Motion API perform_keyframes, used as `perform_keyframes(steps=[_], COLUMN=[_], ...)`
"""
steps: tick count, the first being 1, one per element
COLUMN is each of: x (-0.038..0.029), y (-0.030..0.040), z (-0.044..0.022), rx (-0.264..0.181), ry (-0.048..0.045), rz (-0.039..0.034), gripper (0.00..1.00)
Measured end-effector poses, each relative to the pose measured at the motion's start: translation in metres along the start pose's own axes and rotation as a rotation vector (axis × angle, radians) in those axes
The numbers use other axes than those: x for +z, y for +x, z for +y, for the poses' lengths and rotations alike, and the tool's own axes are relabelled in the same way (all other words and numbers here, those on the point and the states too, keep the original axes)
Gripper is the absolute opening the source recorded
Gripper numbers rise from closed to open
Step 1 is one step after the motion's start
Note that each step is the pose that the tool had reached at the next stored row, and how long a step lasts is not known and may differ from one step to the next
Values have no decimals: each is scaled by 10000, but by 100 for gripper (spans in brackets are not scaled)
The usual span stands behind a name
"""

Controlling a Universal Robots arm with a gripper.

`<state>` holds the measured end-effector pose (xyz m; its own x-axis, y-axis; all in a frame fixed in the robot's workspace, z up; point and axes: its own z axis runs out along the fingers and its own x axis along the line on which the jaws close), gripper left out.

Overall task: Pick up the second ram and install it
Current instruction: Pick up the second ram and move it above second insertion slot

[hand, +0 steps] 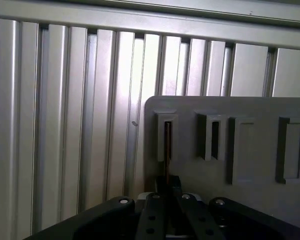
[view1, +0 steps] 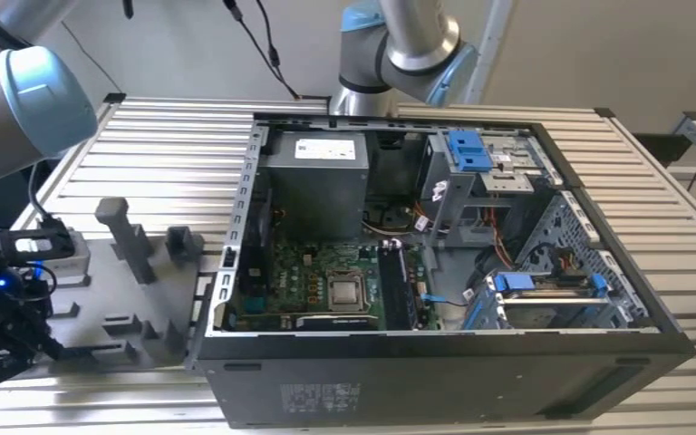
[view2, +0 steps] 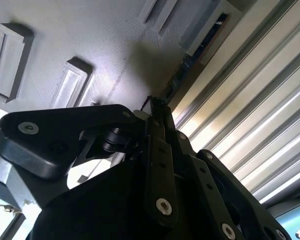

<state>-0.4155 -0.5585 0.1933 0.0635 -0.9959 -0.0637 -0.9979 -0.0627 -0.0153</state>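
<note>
Pinching entry: gripper (hand: 168, 183), 2 fingers (hand: 161, 184) pressed close together on the near end of the second ram (hand: 167, 145), as seen in the first wrist view.
Second ram: 1 thin dark strip, edge-on, seated in a narrow slot at a corner of the grey tray (hand: 250, 115), near the slatted metal table (hand: 65, 125).
Tray position, exterior view: just beside the open computer case (view1: 445, 390), at its 9 o'clock.
Also on the tray: 2 upright blocks (view1: 124, 236).
Arm (view1: 28, 100): reaches down at the case's 8 o'clock.
</note>
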Motion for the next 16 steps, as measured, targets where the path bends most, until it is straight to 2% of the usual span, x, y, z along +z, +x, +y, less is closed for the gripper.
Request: perform_keyframes(steps=[9,16], x=[-1,-102], y=[0,-6], z=[0,-2], rx=[4,131], ry=[2,8], rz=[-2,1], gripper=[14,14])
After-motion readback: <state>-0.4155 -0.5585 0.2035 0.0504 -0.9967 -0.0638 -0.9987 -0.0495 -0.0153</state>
